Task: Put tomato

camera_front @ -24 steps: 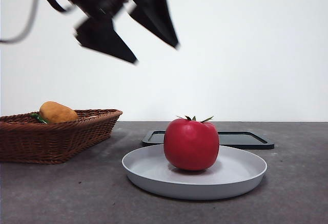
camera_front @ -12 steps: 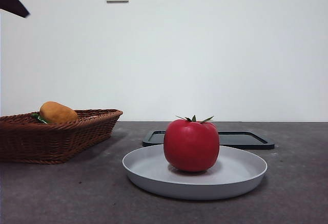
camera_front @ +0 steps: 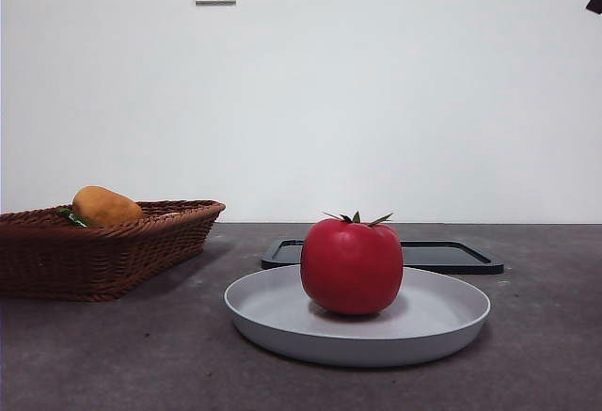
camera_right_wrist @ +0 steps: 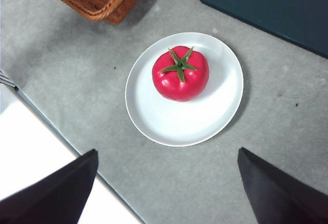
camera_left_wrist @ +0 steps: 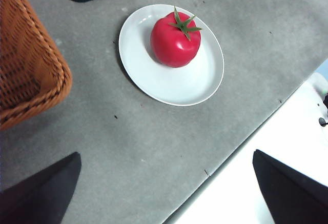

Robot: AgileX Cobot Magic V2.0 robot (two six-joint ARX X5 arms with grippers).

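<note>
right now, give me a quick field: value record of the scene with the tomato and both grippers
tomato: glossy red tomato, upright, green stem up, resting on the plate
plate: round white plate on the grey table
basket: brown wicker basket, holds an orange-yellow fruit
tray: dark flat tray behind plate
left gripper: open, raised, empty
right gripper: open, raised, empty

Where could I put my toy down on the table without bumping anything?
There is bare grey table in front of the basket and between it and the white plate. More lies on the plate's other side. It is crowded in the middle, where the tomato sits on the plate with the dark tray close behind.
</note>
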